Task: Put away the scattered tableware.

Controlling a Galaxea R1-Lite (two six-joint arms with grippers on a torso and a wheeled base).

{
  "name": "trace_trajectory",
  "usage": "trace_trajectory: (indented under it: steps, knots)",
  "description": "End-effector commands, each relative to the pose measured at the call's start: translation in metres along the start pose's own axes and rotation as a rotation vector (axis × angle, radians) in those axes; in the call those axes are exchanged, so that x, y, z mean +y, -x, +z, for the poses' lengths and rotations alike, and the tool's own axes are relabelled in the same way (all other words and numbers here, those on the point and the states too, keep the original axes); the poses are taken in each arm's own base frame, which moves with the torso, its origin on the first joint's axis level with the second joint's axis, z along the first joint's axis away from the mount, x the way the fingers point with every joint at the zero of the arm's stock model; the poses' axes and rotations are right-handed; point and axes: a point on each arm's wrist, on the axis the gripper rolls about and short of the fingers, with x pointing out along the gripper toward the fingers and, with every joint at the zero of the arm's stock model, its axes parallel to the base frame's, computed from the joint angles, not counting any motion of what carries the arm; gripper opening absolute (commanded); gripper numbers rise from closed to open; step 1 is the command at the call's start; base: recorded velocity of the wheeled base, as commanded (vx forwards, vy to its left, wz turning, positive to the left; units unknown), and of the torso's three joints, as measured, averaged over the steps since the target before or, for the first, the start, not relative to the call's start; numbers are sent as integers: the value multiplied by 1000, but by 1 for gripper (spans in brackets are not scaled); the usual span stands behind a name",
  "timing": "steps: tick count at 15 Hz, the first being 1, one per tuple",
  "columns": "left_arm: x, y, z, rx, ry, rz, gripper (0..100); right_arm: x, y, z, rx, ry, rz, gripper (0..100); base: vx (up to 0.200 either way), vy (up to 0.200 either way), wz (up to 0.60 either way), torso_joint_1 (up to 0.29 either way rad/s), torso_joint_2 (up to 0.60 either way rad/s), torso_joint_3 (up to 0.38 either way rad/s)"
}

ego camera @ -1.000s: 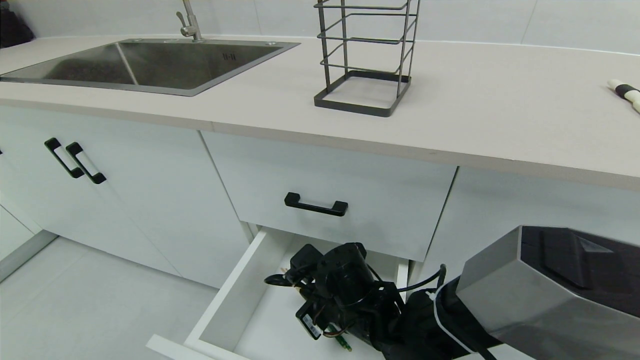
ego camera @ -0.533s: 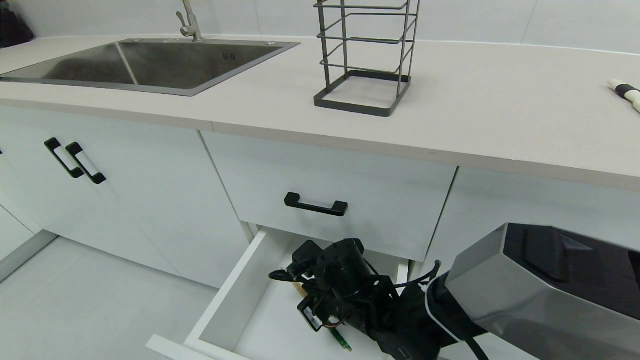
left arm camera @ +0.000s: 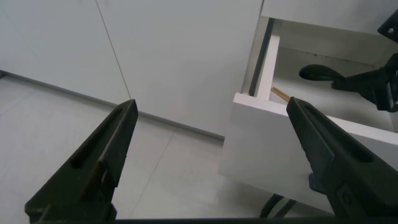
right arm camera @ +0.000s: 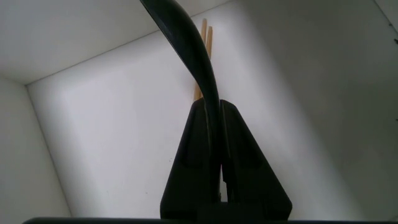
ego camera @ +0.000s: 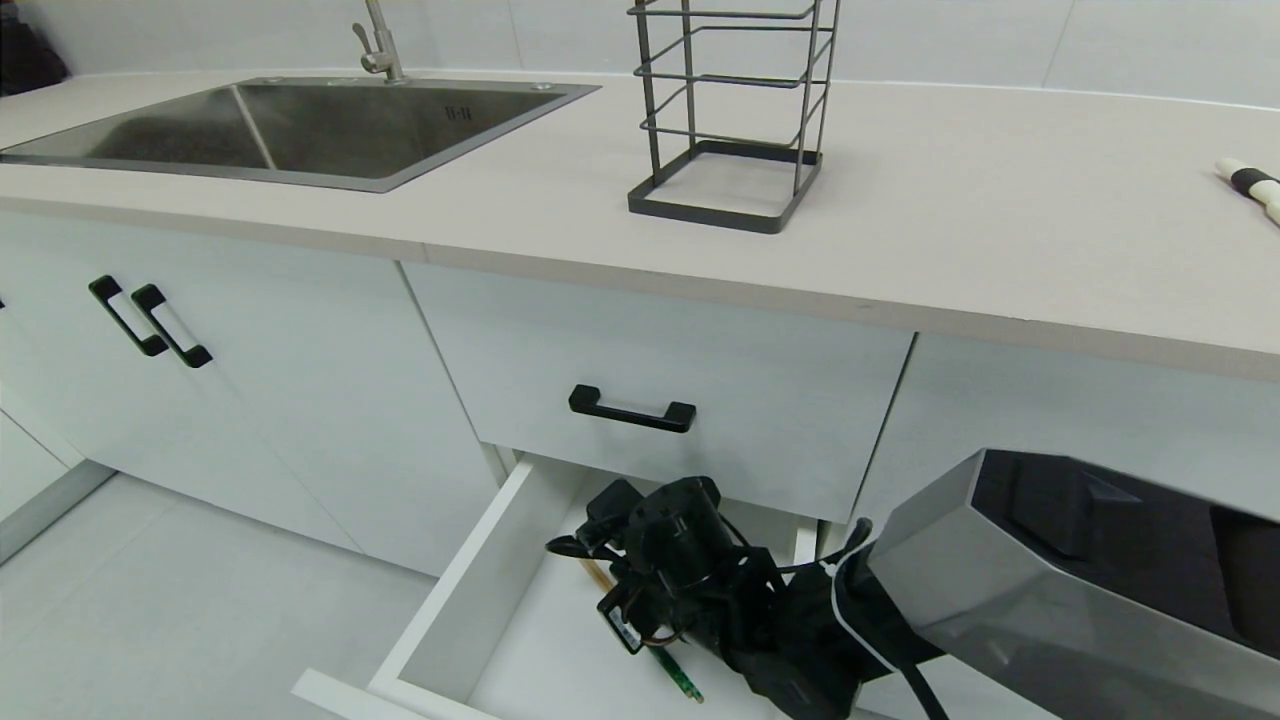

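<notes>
Black spoon [right arm camera: 186,43] is pinched by its handle in the right end effector [right arm camera: 214,158]. The fingers are pressed together on it and the bowl end sticks out ahead of the tips. It hangs low inside the open drawer [ego camera: 470,590], above the white floor. Chopsticks [right arm camera: 203,31] lie on that floor just beyond the end effector, under the spoon's line.

Risks, as I judge them:
- Releasing from this height could make the spoon bounce, land across the chopsticks or knock them askew.
- Lifting out too steeply could clip the closed upper drawer front [ego camera: 700,340], which overhangs just above the end effector.
- The drawer's right wall [ego camera: 803,545] sits close beside the wrist, so wrist cables could snag there.

Room: bare drawer floor lies to the end effector's left, and it is tight on the right and above.

Left end effector [left arm camera: 208,112] is spread and empty, outside the drawer beside its front panel [left arm camera: 280,143].

A pale utensil [ego camera: 1250,183] lies on the table [ego camera: 1000,220], well apart, up and to the right.
</notes>
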Motion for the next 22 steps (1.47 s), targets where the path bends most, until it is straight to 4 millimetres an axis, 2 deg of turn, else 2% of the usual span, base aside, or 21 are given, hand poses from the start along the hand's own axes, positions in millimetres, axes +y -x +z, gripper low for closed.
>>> trace_trajectory:
  steps: [1, 7, 22]
  knots:
    - [0, 0, 0, 0, 1, 1, 100, -1, -8, -5, 16, 1, -7, 0, 0, 0, 0, 0, 0, 0]
    - [0, 0, 0, 1, 1, 1, 100, 1, -20, -11, 32, 2, -21, 0, 0, 0, 0, 0, 0, 0]
    - [0, 0, 0, 0, 1, 1, 100, -1, -37, -33, 84, 10, -43, 0, 0, 0, 0, 0, 0, 0]
